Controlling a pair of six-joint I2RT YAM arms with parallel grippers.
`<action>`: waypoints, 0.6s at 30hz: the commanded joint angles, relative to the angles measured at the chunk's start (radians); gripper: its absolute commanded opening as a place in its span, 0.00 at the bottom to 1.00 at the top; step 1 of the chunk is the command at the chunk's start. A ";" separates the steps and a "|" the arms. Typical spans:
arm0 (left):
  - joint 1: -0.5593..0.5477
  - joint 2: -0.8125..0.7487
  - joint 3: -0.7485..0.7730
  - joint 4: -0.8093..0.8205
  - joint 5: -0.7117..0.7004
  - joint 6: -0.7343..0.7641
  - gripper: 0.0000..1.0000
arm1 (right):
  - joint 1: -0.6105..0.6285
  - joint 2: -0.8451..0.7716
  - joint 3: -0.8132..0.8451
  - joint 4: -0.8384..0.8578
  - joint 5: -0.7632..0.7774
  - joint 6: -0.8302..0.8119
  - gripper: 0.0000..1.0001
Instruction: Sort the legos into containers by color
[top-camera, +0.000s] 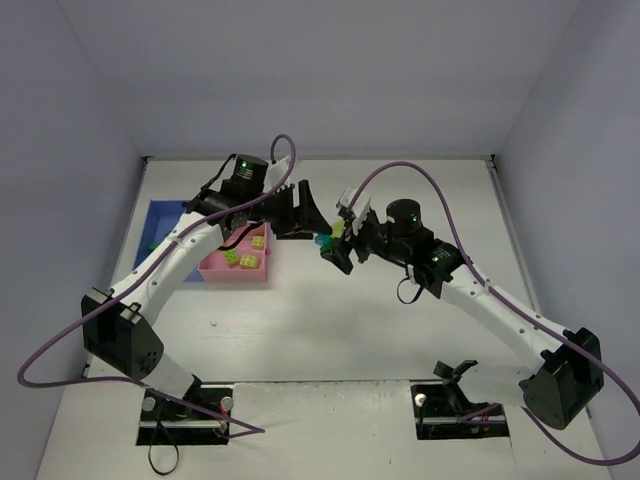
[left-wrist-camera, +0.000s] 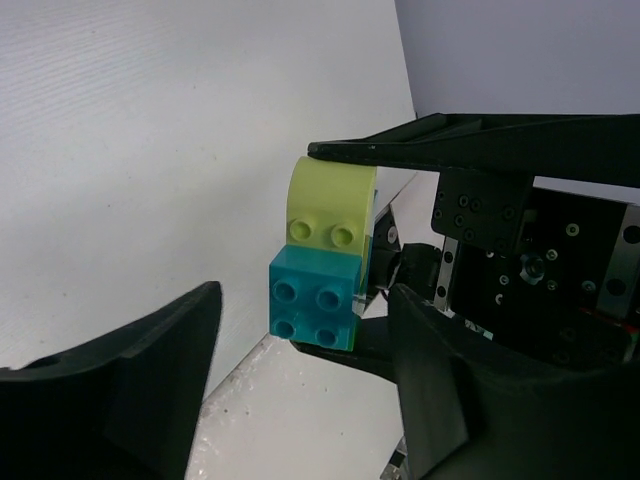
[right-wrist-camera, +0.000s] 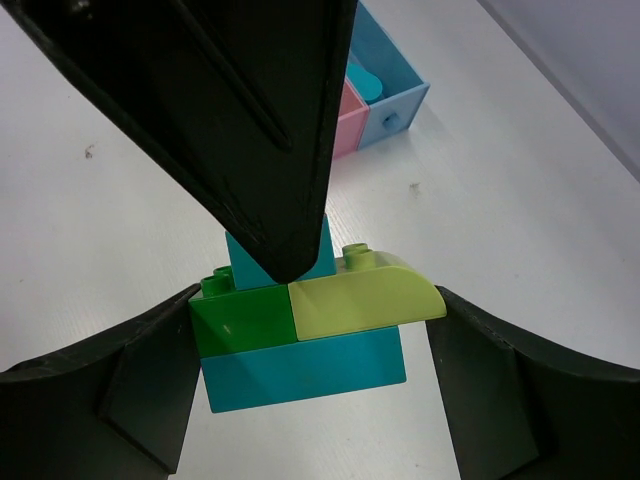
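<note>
Clamped between the right fingers (right-wrist-camera: 100, 400), mid-frame: a joined lego stack (right-wrist-camera: 300, 355) of teal, dark green, yellow-green. Spread wide beside it, gripping nothing: the left fingers (left-wrist-camera: 120, 390).

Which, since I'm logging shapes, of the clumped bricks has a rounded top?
The yellow-green brick: its top curves down at one end, while the dark green brick beside it and the teal brick beneath are square-edged.
</note>
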 joint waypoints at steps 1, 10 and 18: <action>-0.007 -0.018 -0.004 0.113 0.030 -0.025 0.57 | 0.001 -0.034 0.019 0.061 -0.037 -0.002 0.00; -0.009 -0.025 -0.036 0.173 0.101 -0.055 0.08 | 0.000 -0.045 0.019 0.065 -0.033 0.000 0.00; 0.022 -0.019 -0.024 0.129 0.131 -0.044 0.00 | -0.011 -0.083 -0.056 0.064 0.016 -0.025 0.02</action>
